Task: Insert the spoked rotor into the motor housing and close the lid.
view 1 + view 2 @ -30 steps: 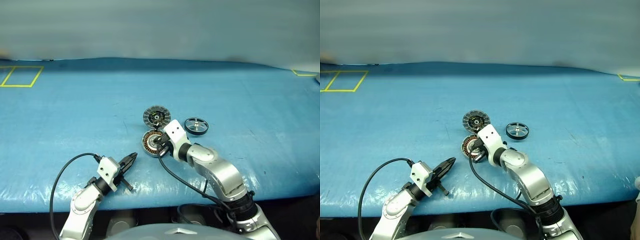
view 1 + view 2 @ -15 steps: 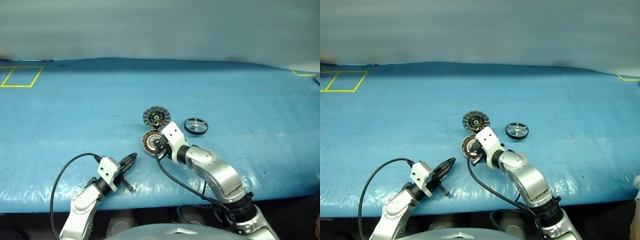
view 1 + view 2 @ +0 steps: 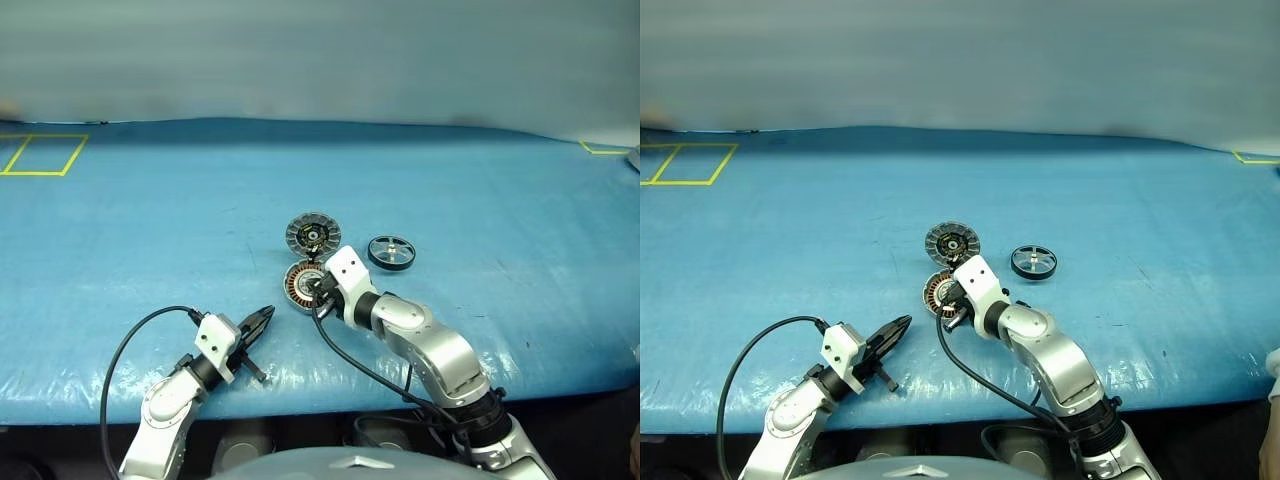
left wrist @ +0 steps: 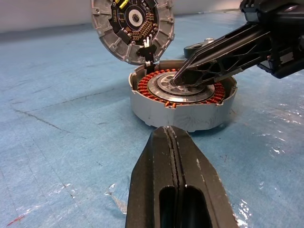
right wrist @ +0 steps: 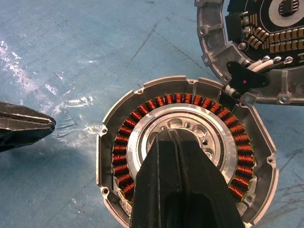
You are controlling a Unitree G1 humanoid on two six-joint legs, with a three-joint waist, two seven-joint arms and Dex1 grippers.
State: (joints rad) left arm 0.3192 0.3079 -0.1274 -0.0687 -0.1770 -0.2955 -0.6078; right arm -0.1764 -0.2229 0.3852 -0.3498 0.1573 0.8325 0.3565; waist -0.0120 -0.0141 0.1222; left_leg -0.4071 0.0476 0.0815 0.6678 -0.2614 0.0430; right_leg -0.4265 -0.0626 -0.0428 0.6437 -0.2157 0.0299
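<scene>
Reaching in from the lower right of the head views, the right arm bends at the elbow and angles up and to the left across the blue table cover (image 3: 150, 220), its white wrist block sitting just right of frame centre. The right gripper (image 4: 178, 78) is clenched with nothing between its fingers; in the left wrist view its closed black tips slope down onto the silvery centre of the motor housing (image 3: 302, 285), and in the right wrist view the same fingers lie over that hub, ringed by copper windings. Whether the tips actually press on the hub or stop just above it is hard to tell.

The left arm comes up from the lower left corner, forearm short and low, a black cable looping out behind its wrist. The left gripper (image 3: 266, 316) is likewise clenched and empty, pointing up and right toward the housing but well short of it, over bare blue cover.

The housing lies a little left of centre in the head views. The lid (image 3: 313, 232) sits just above it, inner face showing, touching the housing's upper rim; thin white wires run from it toward a black tab at that edge. The spoked rotor (image 3: 391, 251) lies flat to the right of the lid, apart from both. No readable writing or brand mark shows on any part. Yellow tape lines (image 3: 40, 153) mark the upper left corner.
</scene>
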